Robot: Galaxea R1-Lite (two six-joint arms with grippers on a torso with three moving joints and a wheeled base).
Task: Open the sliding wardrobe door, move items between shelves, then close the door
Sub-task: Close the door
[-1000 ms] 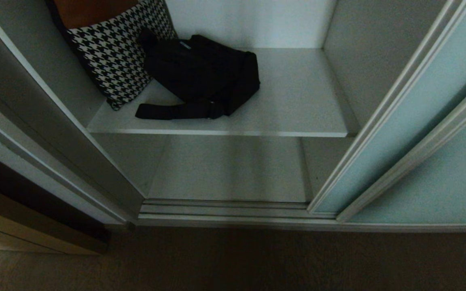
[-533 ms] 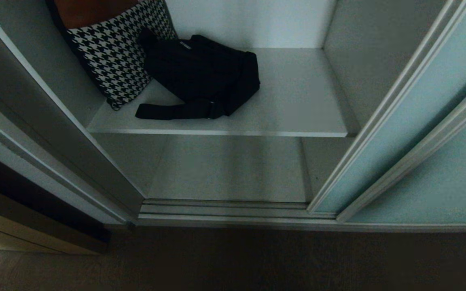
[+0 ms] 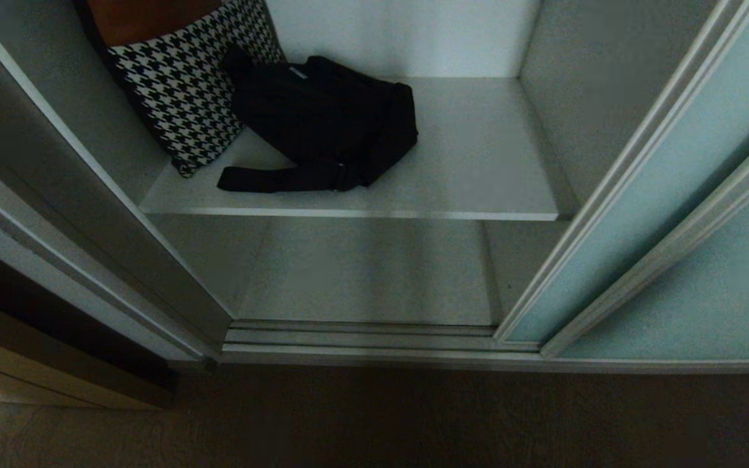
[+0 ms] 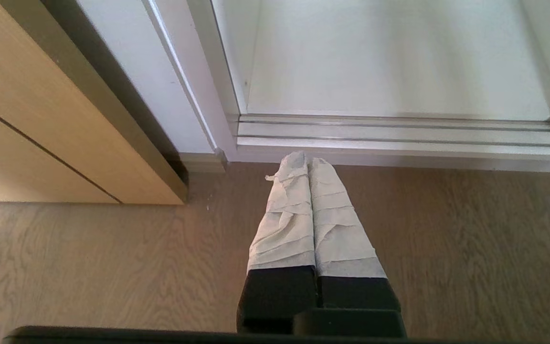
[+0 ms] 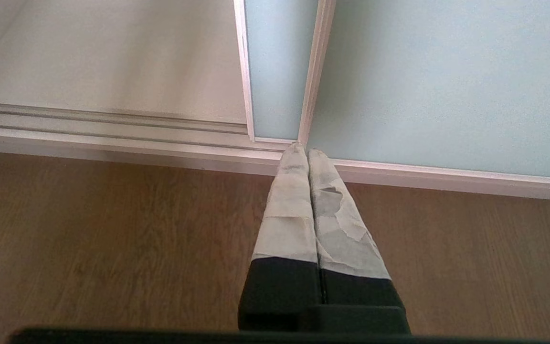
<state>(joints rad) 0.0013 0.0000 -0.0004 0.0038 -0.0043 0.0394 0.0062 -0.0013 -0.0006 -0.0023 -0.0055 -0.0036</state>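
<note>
Since the black shoulder bag (image 3: 326, 117) is slumped flat with folds showing, I read it as soft, light fabric that will sag and change shape on lift, not fragile and not slippery. It lies on the upper shelf (image 3: 478, 162), toward the back and left of centre, with its strap (image 3: 277, 178) trailing out from the bag toward the shelf's front edge. Touching the bag on its left, a houndstooth cushion (image 3: 183, 84) leans against the wardrobe's left wall, with something brown above it that I can't identify. Best hold, in my judgement: pinch a bunched fold of the bag body near the strap root, or the strap itself where it lies clear of the bag; the strap grip is the easier reach, but the bag will likely dangle and swing, and may drag on the cushion. Below the bag's shelf, the lower shelf (image 3: 368, 273) looks like the obvious destination, wide enough by far. To the right of the bag, the sliding wardrobe door (image 3: 641, 195) stands already slid aside, frosted blue-green glass in a silver frame, so the opening is free and closing is left for last. Well below and in front of the bag, both arms hang near the wood floor (image 4: 89, 267) by the door track: left gripper (image 4: 302, 160) has its taped fingers pressed together on nothing, right gripper (image 5: 303, 150) the same, empty, just in front of the door frame's bottom corner.
</note>
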